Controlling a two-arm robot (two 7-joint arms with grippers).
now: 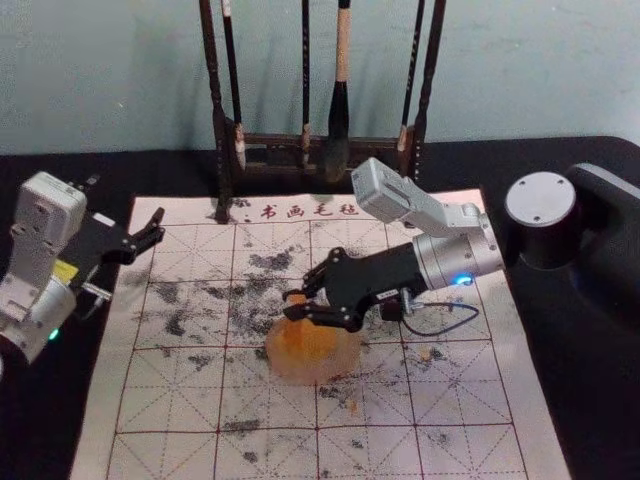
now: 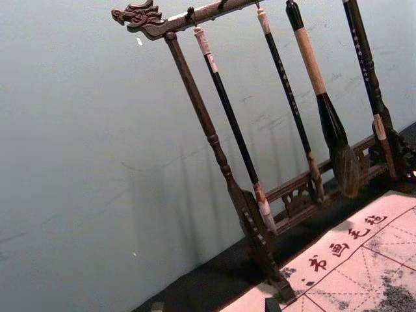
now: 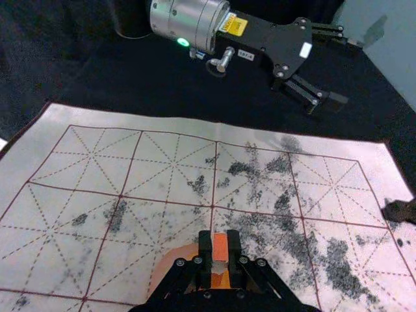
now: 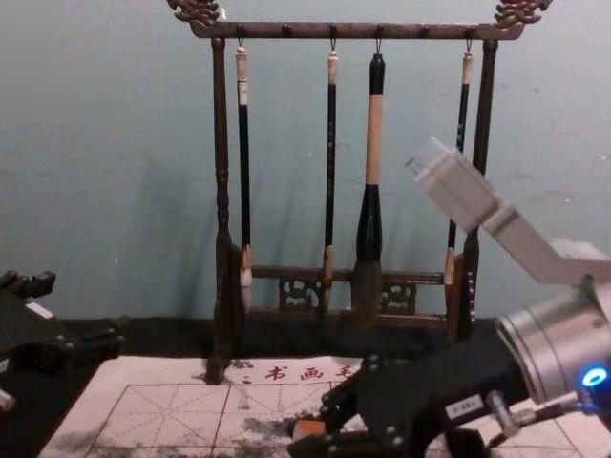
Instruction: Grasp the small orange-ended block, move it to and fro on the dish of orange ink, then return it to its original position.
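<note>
Ahead of me stands a blue-green wall (image 4: 115, 124) with faint soft shadows (image 2: 185, 208) on it. My desk (image 1: 465, 165) is dark, and toward its far side I see a carved wooden rack (image 4: 355, 31), brushes (image 4: 243, 172) hanging from its top bar.

Right gripper (image 1: 293, 303): black fingers closed on the small block (image 3: 220, 247), one on each side, orange end showing between them, paler part below. Dish (image 3: 170, 265) underneath, pinkish rim, orange ink; contact with block can't be told. Felt mat (image 3: 58, 156): dark red grid, dashed diagonals, black smudges, densest toward the far side. Left gripper (image 4: 84, 307) over the dark bench (image 3: 162, 97), left of mat, fingers spread.
</note>
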